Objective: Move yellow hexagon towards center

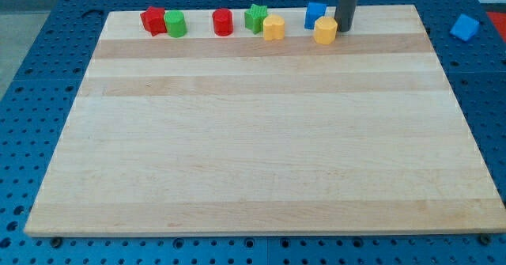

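The yellow hexagon (pixel 325 30) sits near the top edge of the wooden board (pixel 253 154), right of the middle. My tip (pixel 345 30) stands just to its right, close to or touching its side. A blue block (pixel 315 15) lies just above and left of the hexagon, nearly touching it. A second yellow block (pixel 273 28), rounder in shape, lies further to the left.
Along the top edge, from the left, lie a red block (pixel 153 20), a green cylinder (pixel 175 24), a red cylinder (pixel 223 22) and a green star-like block (pixel 255 17). Another blue block (pixel 465 28) lies off the board at the view's right.
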Robot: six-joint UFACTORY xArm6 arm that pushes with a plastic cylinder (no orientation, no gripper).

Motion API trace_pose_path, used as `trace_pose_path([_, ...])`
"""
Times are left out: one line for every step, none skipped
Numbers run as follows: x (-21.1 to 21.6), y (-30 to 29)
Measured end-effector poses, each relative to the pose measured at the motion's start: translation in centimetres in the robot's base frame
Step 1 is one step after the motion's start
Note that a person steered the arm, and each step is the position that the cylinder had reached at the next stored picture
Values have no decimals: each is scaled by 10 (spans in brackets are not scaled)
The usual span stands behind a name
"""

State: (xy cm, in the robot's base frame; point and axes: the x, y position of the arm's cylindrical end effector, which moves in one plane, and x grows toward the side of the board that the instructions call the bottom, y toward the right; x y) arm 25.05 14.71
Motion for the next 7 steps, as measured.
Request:
trace_pose_path([1,-26])
trace_pose_path([0,-48])
trace_pose_path([4,-43])
trace_pose_path([10,-87])
trace_pose_path([12,-133])
trace_pose_path([39,-139])
trace_pose_path([58,-131])
